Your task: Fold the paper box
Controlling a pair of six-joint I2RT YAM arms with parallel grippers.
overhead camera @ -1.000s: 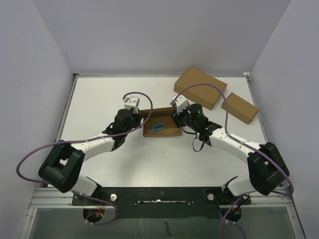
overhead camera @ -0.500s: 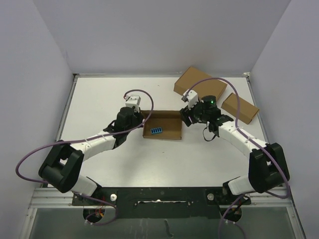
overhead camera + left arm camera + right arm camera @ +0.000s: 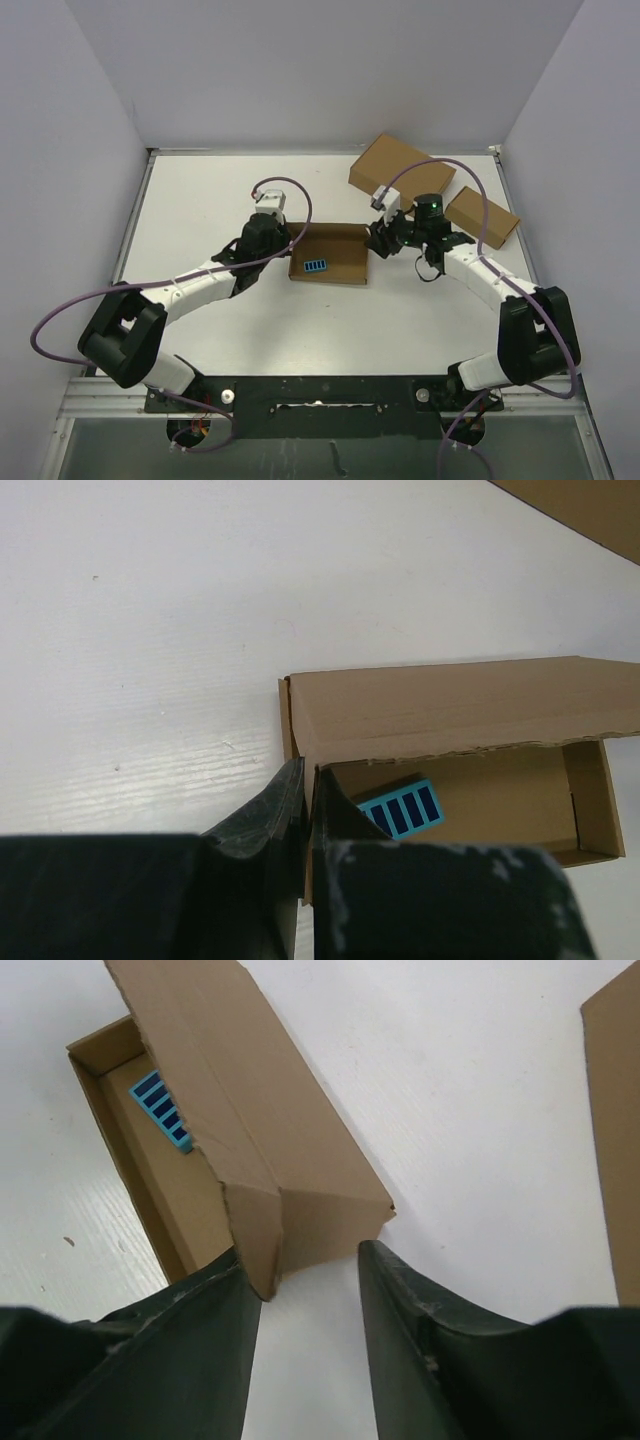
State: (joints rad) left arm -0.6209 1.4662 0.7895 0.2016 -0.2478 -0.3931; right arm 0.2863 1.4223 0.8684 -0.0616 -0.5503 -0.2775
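Open box (image 3: pixel 340 248) at centre of table (image 3: pixel 200 200). Left gripper (image 3: pixel 305 815) clamped on its left wall; right gripper (image 3: pixel 305 1260) spread, straddling the right flap (image 3: pixel 255 1230) corner. Advice: anchor left, pinch flap squarely, fold along its crease.

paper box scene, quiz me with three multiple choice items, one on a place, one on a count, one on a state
1. Where is the blue label?
A) inside the paper box
B) on the largest box
C) held in a pincer

2. How many brown boxes lie on the table?
A) two
B) three
C) four

3. How is the right pincer?
A) shut on nothing
B) open, at the box's folded end flap
C) out of view

Answers:
1 A, it lies on the open box's floor.
2 B, the paper box, a larger box and a smaller box.
3 B, the right wrist view shows a wide gap, with the flap's lower edge in it.
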